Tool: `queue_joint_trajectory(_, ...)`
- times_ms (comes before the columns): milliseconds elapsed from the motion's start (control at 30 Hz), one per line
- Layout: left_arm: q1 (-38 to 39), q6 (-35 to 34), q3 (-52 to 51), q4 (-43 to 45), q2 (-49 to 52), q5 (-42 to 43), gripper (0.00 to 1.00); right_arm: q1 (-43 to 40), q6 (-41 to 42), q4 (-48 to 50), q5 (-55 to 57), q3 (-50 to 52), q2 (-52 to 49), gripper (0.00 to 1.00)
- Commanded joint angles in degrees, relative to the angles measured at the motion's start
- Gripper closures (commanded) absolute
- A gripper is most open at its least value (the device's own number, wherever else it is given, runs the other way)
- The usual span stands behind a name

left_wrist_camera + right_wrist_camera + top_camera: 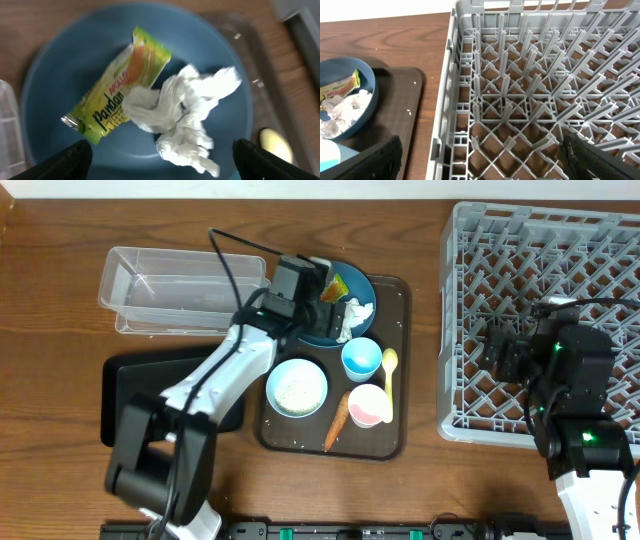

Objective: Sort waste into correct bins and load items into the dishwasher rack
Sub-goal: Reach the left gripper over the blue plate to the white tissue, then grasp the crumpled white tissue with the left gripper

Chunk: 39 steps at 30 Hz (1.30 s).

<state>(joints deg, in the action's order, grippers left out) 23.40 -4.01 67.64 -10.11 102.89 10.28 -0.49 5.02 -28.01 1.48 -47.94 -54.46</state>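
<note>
the large square grey plastic rack [545, 330] fills the right side of the table, and my right gripper [485, 155] hangs over its left part, fingers spread wide with nothing between them. left of the rack lies the dark brown rectangular serving tray [398, 442]. further left, a clear rectangular plastic tub [180, 285] sits at the back and a flat black rectangular tray [125, 390] in front of it, partly under my left arm. on the brown tray's back-left corner stands the large dark-blue plate [60, 70]; my left gripper [167, 157] hovers over it, fingers wide apart, gripping nothing. in front of the plate is a white bowl [272, 375] holding loose white rice grains [297, 391]. right of the bowl a small light-blue cup [361, 358] stands behind a small pink cup [367, 405]. a small orange carrot [337, 420] lies slanted between bowl and pink cup, and a pale yellow spoon [389, 380] lies just right of the cups. on the plate, a yellow-green snack wrapper [120, 85] touches crumpled white tissue [185, 120].
</note>
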Motion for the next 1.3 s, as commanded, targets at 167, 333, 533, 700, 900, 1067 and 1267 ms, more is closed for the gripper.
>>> queue_joint_trajectory(167, 0.2, 1.4, 1.3, 0.2, 6.2, -0.7, 0.10, 0.3, 0.7, -0.2, -0.5, -1.2, 0.0, 0.01)
queue_joint_trajectory(333, 0.2, 1.4, 1.3, 0.2, 7.9, -0.5, 0.11, 0.3, 0.7, -0.3, -0.5, -1.2, 0.0, 0.01)
queue_joint_trajectory(533, 0.9, 0.9, 1.1, 0.3, 8.4, -0.4, 0.24, 0.3, 0.7, -0.3, -0.5, -1.2, 0.0, 0.01)
queue_joint_trajectory(700, 2.0, 0.9, 1.1, 0.8, 8.4, -0.4, 0.50, 0.3, 0.7, -0.3, -0.4, -1.2, 0.0, 0.01)
queue_joint_trajectory(900, 2.7, 0.9, 1.1, 0.8, 8.4, -0.5, 0.77, 0.3, 0.7, -0.5, -0.5, -1.2, 0.0, 0.01)
queue_joint_trajectory(1067, 2.7, 1.0, 1.1, 0.8, 8.3, -0.5, 0.94, 0.3, 0.7, -1.0, -0.4, -1.2, 0.0, 0.01)
queue_joint_trajectory(1267, 2.6, 1.0, 2.1, 0.3, 5.0, -5.3, 0.94, 0.3, 0.7, -1.1, -0.4, -1.2, 0.0, 0.01)
